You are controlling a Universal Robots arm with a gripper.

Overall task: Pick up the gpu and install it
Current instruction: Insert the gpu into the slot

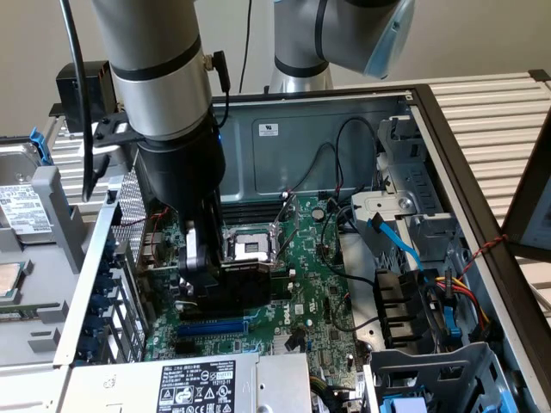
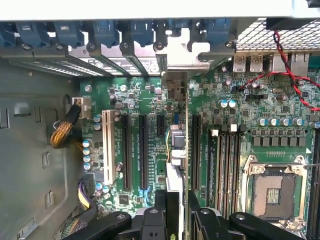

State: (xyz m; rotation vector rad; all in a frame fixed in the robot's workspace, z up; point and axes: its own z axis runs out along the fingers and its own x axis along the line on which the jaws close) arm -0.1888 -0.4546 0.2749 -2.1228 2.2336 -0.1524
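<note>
Black claw [image 2: 176, 202] fingers [image 2: 161, 202] are pinching the gpu card [image 2: 176, 145] from both sides. They are standing only partly spread, and the card is filling the gap between them. The card is standing on its thin edge and running straight away from the claw.

Under the card, the green board [image 2: 150, 100] is lying flat inside the open computer case [image 1: 482, 215]. Long black slots [image 2: 143, 150] are running beside the card, and a white slot [image 2: 106, 145] is lying further off on the same side. On the other side of the card, a square silver socket [image 2: 272, 192] is sitting on the board. In the exterior view, the card is showing as a black block low over the board, just beside that socket.

At the card's far end, its shiny metal plate [image 2: 182, 52] is reaching the back wall of the case. There a row of blue clips [image 2: 107, 30] is lining up. Red and black wires [image 2: 285, 65] are looping over the board near that wall.

In the exterior view, the thick silver arm [image 1: 155, 60] is covering part of the board. A grey box [image 1: 194, 383] with a black sticker is sitting at the near edge. A blue cable [image 1: 400, 241] is hanging toward the exterior view's right.

The card's bottom edge is hiding, so I cannot tell if it is sitting in a slot.
</note>
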